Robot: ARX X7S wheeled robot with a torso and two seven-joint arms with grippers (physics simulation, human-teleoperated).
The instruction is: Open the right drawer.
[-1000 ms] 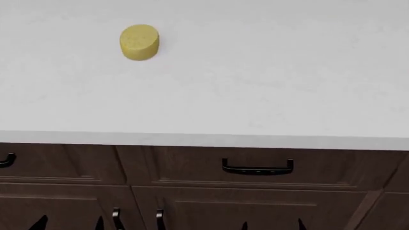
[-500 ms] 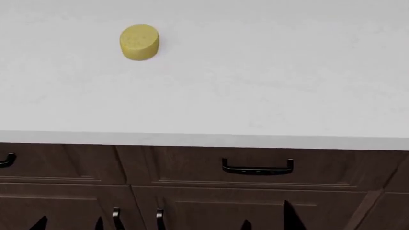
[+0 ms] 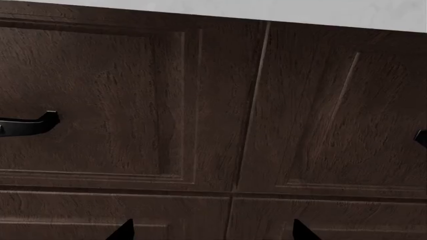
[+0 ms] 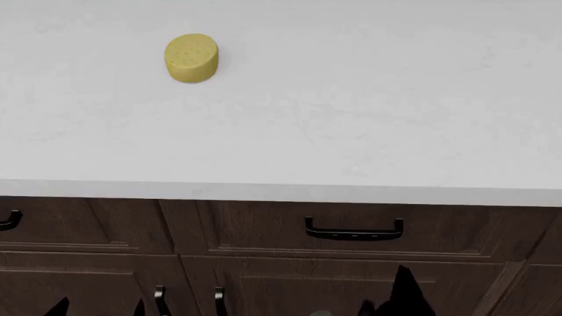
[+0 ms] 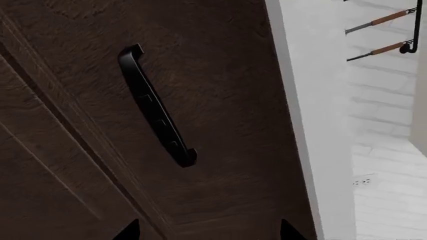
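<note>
The right drawer point(image 4: 263, 227) is a dark-brown panel front just under the white countertop, and it sits flush and closed. Its horizontal black bow handle point(image 4: 354, 230) is at its middle. My right gripper point(image 4: 386, 304) is open and empty, just below the handle and slightly to its right, not touching it. In the right wrist view the handle point(image 5: 157, 107) lies ahead of the gripper point(image 5: 208, 232), between the lines of its spread fingertips. My left gripper point(image 4: 97, 308) is open and empty, low at the left. In the left wrist view the gripper point(image 3: 211, 231) faces the seam between the two drawer fronts.
A yellow cylinder point(image 4: 191, 58) stands on the countertop point(image 4: 351, 118) at the back left. The other drawer's handle point(image 4: 9, 219) shows at the far left. Two upright cabinet door handles point(image 4: 160, 299) are below, between my arms. The countertop's front edge point(image 5: 300, 100) overhangs the drawer.
My right gripper has risen into the head view toward the right drawer's handle. The left gripper, the drawer and the yellow cylinder have not moved.
</note>
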